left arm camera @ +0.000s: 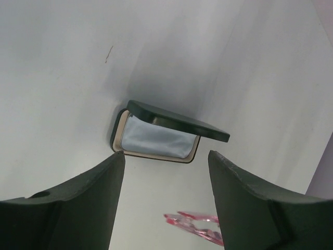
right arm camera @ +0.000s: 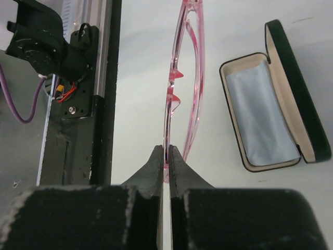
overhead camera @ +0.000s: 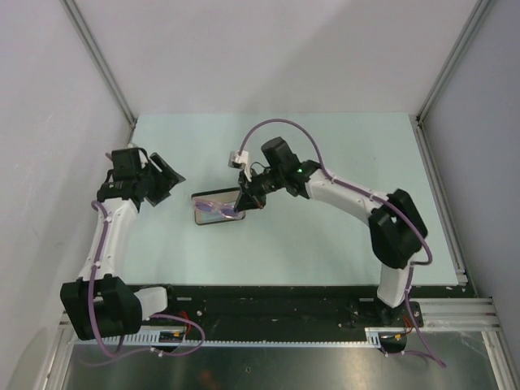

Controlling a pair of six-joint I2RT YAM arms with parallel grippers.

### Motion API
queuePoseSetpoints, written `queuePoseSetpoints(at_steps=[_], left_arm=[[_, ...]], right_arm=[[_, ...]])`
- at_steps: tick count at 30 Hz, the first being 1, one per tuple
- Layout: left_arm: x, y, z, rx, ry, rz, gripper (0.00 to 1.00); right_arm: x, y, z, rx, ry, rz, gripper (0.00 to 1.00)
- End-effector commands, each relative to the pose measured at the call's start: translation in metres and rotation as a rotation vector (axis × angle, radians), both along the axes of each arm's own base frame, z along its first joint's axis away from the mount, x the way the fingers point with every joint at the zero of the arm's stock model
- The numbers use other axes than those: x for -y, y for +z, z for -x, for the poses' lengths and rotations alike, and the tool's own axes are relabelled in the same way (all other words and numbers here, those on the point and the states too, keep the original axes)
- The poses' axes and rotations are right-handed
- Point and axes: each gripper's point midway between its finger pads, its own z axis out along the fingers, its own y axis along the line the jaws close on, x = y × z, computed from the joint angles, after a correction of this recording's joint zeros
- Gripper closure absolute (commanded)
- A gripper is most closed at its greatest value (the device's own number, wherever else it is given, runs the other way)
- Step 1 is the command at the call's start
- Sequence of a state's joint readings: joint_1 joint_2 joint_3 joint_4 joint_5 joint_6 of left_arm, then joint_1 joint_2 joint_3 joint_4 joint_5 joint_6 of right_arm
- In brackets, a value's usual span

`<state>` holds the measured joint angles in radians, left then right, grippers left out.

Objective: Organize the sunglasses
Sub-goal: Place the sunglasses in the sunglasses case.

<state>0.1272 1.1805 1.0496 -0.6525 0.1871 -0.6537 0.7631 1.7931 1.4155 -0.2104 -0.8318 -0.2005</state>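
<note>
Right wrist view put the right gripper [right arm camera: 167, 156] nearest, its fingers pinched almost shut on the thin pink rim of the sunglasses [right arm camera: 182, 104], which it held edge-on and apparently off the table. Just beyond them the black case [right arm camera: 299, 88] lay open, with a pale blue cloth [right arm camera: 260, 114] in its tray. Farther off, the left gripper [overhead camera: 166, 179] hovered beside the case, fingers spread wide and holding nothing. The pick-up looked done. Setting the glasses into the case and shutting the lid seemingly remained.
</note>
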Motion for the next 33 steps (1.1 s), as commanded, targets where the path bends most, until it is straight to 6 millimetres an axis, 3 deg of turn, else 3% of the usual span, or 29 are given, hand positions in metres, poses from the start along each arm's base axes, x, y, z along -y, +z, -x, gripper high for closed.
queuePoseSetpoints(at_steps=[1, 2, 7, 8, 10, 11, 12, 19, 25, 33], left_arm=[[-0.001, -0.012, 0.004, 0.005, -0.036, 0.018, 0.29], [-0.004, -0.014, 0.005, 0.009, -0.023, 0.014, 0.3], [-0.024, -0.029, 0.014, -0.014, 0.05, 0.011, 0.29], [-0.024, -0.031, 0.016, -0.02, 0.049, 0.016, 0.29], [-0.023, -0.04, 0.019, -0.04, 0.047, 0.026, 0.29], [-0.021, -0.043, 0.021, -0.048, 0.044, 0.033, 0.29], [-0.02, -0.048, 0.023, -0.061, 0.044, 0.038, 0.29], [-0.015, -0.067, 0.033, -0.105, 0.024, 0.061, 0.29], [-0.006, -0.086, 0.043, -0.15, 0.004, 0.102, 0.3], [-0.003, -0.1, 0.049, -0.19, -0.005, 0.115, 0.3]], right_arm=[[-0.008, 0.0, 0.011, -0.047, 0.135, 0.06, 1.0], [-0.011, -0.015, 0.009, -0.062, 0.156, 0.082, 1.0], [-0.016, -0.034, 0.007, -0.117, 0.19, 0.125, 1.0], [-0.019, -0.031, 0.003, -0.112, 0.194, 0.12, 1.0], [-0.018, -0.047, 0.004, -0.147, 0.218, 0.157, 1.0], [-0.021, -0.042, 0.001, -0.133, 0.229, 0.148, 1.0], [-0.019, -0.057, 0.003, -0.181, 0.236, 0.189, 1.0], [-0.024, -0.073, -0.013, -0.159, 0.243, 0.221, 1.0], [-0.027, -0.076, -0.032, -0.105, 0.225, 0.22, 1.0], [-0.03, -0.093, -0.041, -0.054, 0.23, 0.24, 1.0]])
